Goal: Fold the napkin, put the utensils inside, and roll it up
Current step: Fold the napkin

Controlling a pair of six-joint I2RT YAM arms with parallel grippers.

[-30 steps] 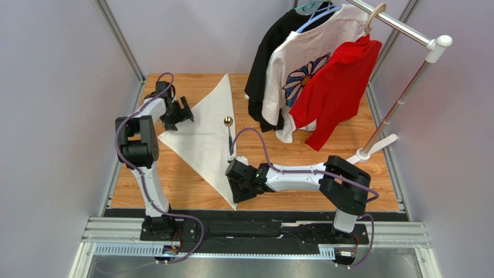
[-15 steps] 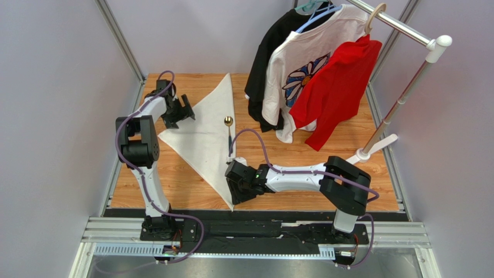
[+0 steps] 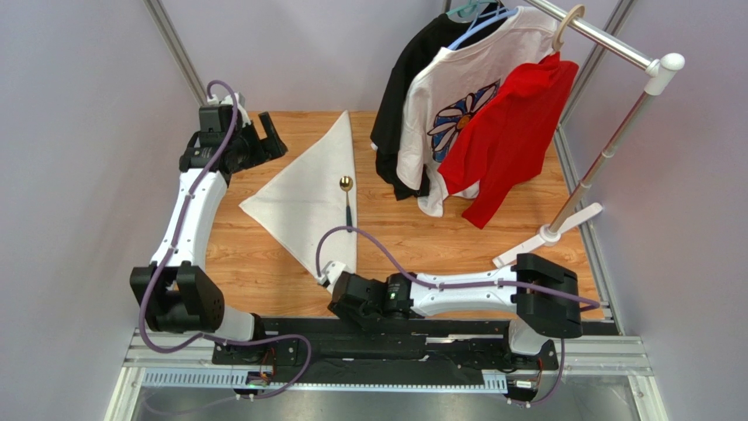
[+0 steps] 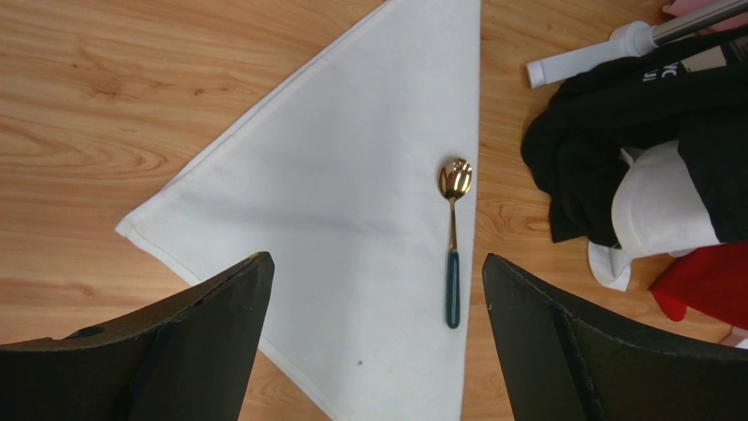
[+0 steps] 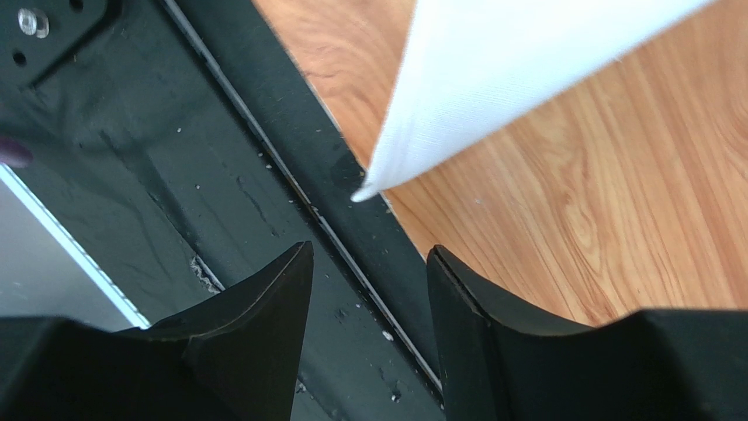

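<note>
On wooden table (image 3: 439, 237), napkin (image 3: 307, 197) lay folded in triangle, spoon (image 3: 348, 200) on its right edge (bowl toward far side). Left gripper (image 4: 376, 263) hung raised off napkin's left side, jaws wide, empty. Right gripper (image 5: 369, 263) sat at table's near edge, jaws partly apart, gripping nothing, napkin's near corner just beyond fingertips.

The left arm (image 3: 189, 219) now stretches out long, with its elbow dropped low near the base, where before it stood folded. The left gripper (image 4: 376, 263) has left the left corner of the napkin (image 3: 307, 193) and hangs higher, nearer the far left of the table, fingers spread wide. The right gripper (image 5: 369, 263) has pulled back off the napkin's near tip to above the black strip (image 5: 290, 132) at the table's near edge. Its fingers now stand further apart, with nothing between them.
</note>
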